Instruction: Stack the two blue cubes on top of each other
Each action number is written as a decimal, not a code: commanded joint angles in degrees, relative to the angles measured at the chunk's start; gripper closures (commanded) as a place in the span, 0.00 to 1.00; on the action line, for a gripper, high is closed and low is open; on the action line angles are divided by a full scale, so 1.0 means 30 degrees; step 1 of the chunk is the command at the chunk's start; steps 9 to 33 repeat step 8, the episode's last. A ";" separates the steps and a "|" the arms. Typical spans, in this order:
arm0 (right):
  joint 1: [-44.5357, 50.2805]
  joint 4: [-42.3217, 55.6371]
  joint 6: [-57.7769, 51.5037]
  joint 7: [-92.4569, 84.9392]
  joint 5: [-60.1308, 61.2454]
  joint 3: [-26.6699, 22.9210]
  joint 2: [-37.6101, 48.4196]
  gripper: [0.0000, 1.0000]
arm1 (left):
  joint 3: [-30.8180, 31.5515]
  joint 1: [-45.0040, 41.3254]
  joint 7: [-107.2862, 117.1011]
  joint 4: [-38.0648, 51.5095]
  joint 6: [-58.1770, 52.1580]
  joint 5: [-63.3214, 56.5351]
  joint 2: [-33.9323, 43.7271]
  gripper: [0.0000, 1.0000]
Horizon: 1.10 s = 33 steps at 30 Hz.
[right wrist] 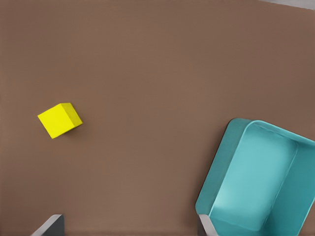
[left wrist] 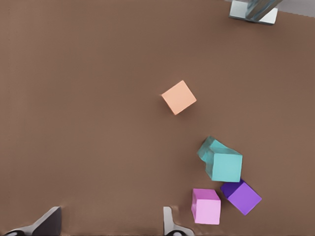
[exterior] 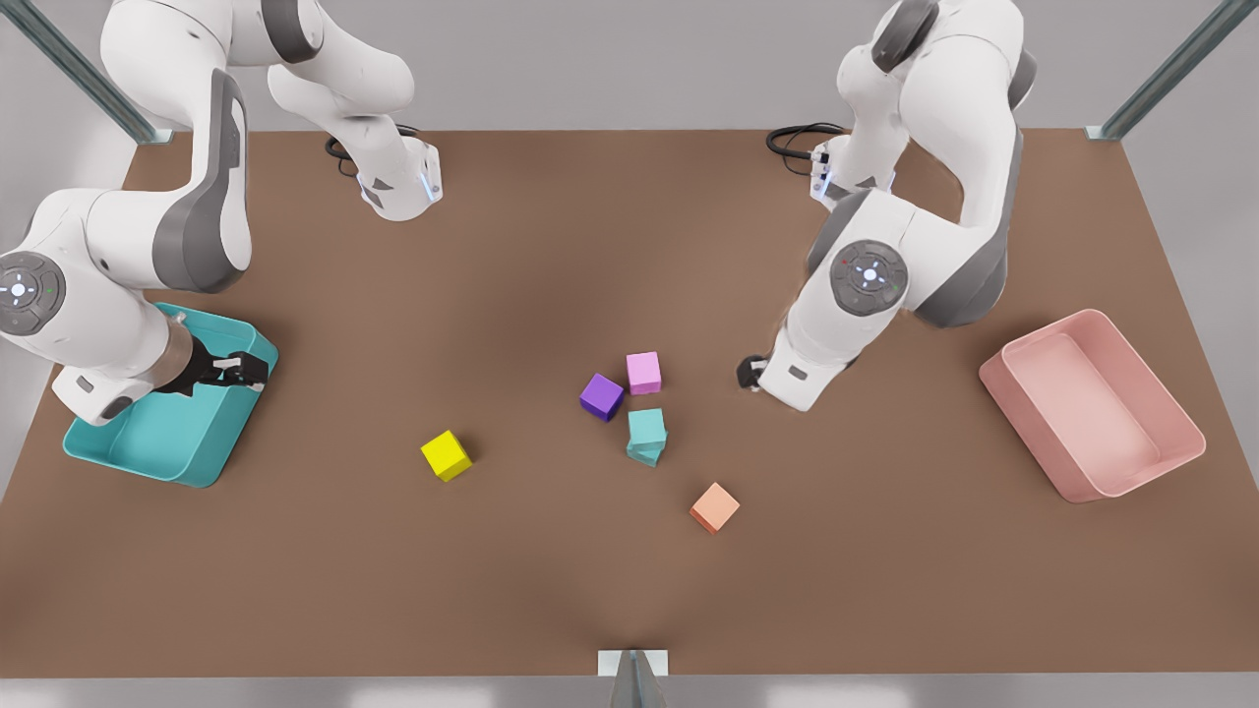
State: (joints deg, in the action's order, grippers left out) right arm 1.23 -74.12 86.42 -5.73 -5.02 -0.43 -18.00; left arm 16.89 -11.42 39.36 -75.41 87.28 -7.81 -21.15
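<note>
The two blue cubes sit at the table's middle, one on the other. The upper cube rests on the lower cube, which is turned askew beneath it and partly covered. My left gripper is on the arm at the front view's right. It hovers open a short way from the stack, holding nothing. My right gripper, on the arm at the front view's left, hangs open above the teal bin, and that arm waits.
A pink cube and a purple cube crowd the stack's far side. An orange cube lies nearer the front, and a yellow cube lies toward the bin. A pink bin stands at the right.
</note>
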 commanded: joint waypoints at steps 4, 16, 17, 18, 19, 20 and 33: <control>0.0000 0.0009 -0.0036 -0.0228 0.0033 -0.0002 0.0023 0.00 | -0.1850 0.0408 -1.1276 -0.1440 -0.5212 0.1109 0.3155 0.00; -0.0029 0.0097 -0.0036 -0.0228 0.0121 -0.0002 -0.0123 0.00 | -0.1882 0.0408 -1.1246 -0.1144 -0.5596 0.1110 0.2862 0.00; -0.0029 0.0097 -0.0036 -0.0228 0.0121 -0.0002 -0.0123 0.00 | -0.1882 0.0408 -1.1246 -0.1144 -0.5596 0.1110 0.2862 0.00; -0.0029 0.0097 -0.0036 -0.0228 0.0121 -0.0002 -0.0123 0.00 | -0.1882 0.0408 -1.1246 -0.1144 -0.5596 0.1110 0.2862 0.00; -0.0029 0.0097 -0.0036 -0.0228 0.0121 -0.0002 -0.0123 0.00 | -0.1882 0.0408 -1.1246 -0.1144 -0.5596 0.1110 0.2862 0.00; -0.0029 0.0097 -0.0036 -0.0228 0.0121 -0.0002 -0.0123 0.00 | -0.1882 0.0408 -1.1246 -0.1144 -0.5596 0.1110 0.2862 0.00; -0.0029 0.0097 -0.0036 -0.0228 0.0121 -0.0002 -0.0123 0.00 | -0.1882 0.0408 -1.1246 -0.1144 -0.5596 0.1110 0.2862 0.00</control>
